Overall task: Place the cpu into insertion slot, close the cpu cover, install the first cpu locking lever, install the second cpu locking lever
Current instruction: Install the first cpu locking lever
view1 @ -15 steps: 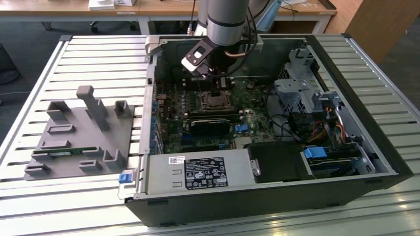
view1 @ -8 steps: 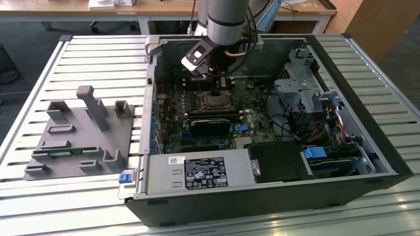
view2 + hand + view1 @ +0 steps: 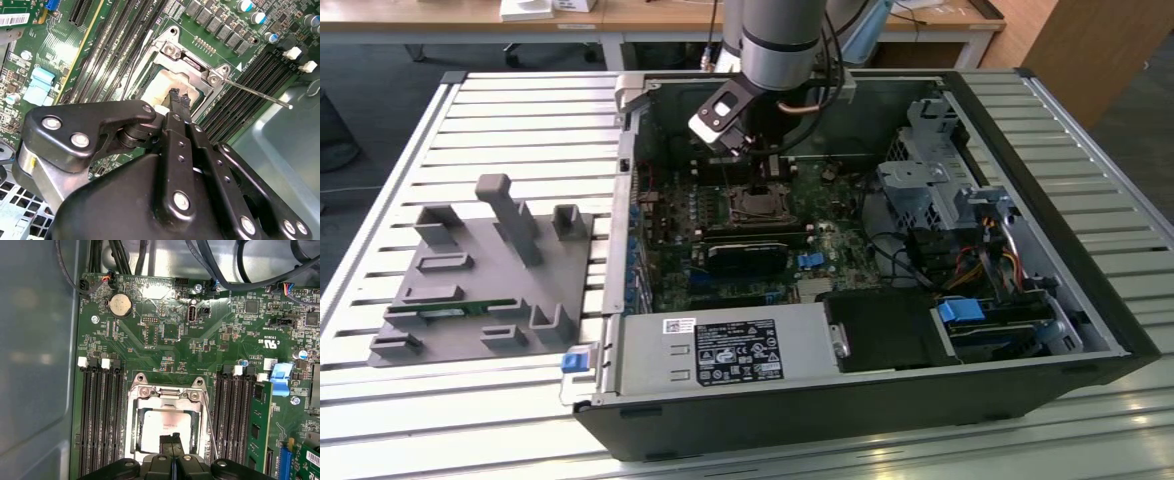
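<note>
Light bright, even on the table (image 3: 520, 110). Case (image 3: 854, 420) interior around the chip (image 3: 157, 422) darker; glare whitens its top in both wrist views.

You are getting no readable print: a black-and-white label (image 3: 738, 352) is sitting on the grey power supply box (image 3: 647, 362), a barcode sticker (image 3: 313, 458) on a green card (image 3: 299, 463), white lettering (image 3: 270, 343) on the circuit board (image 3: 170, 356).

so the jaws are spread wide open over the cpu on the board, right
Not quite: the jaws are shut, tips pressed together, as the first wrist view shows. The rest holds: the gripper is over the cpu on the board.
</note>
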### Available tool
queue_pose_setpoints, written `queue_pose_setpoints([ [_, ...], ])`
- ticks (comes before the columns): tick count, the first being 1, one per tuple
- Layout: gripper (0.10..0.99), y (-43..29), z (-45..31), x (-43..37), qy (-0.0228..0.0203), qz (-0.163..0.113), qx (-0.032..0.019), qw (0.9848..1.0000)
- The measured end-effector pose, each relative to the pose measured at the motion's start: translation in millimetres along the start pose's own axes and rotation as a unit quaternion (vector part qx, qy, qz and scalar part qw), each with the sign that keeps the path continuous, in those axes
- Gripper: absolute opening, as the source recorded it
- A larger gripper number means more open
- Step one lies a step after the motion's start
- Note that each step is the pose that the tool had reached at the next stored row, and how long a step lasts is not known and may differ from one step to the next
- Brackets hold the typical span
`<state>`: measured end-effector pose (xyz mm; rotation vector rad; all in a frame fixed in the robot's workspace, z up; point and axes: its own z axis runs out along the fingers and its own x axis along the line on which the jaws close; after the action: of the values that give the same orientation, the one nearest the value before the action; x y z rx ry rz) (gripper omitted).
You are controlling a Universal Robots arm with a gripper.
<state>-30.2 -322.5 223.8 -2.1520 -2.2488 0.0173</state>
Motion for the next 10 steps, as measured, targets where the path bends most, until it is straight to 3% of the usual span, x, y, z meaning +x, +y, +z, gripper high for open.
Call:
queue_pose_setpoints([
  [10, 0.106, -0.1, -2.7, 0.0, 0.0001, 0.000, -0.0001, 1.0000],
])
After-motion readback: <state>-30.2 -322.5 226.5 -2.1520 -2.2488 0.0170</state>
